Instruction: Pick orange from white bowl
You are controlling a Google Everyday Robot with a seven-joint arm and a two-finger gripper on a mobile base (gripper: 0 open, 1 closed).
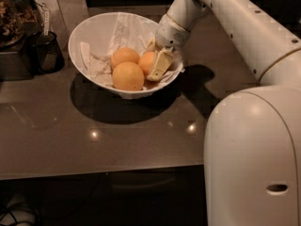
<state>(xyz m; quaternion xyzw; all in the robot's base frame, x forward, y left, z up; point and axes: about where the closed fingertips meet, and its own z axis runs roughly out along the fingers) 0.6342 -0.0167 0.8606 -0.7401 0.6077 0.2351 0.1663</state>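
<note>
**Operator:** Describe the orange (146,62) and its location.

**Technician:** Round, deeper reddish-orange than its neighbours. It sits in the white bowl (87,29), right of centre, on crumpled white paper (96,65). Being round, it has no evident long axis; which way it points cannot be determined, and the pincer partly covers it.

**Operator:** Item count?

**Technician:** Three fruits: the orange plus two paler fruits, one at the far left (124,56), one nearest the viewer (128,76). One bowl. One black cup (46,53) to the left on the desk (70,131).

**Operator:** Pincer status?

**Technician:** The pincer (159,66) is inside the bowl at its right side, one pale finger (160,65) lying against the orange's right flank. It is partly open; whether it is still closing or clamped on the fruit cannot be told.
</note>
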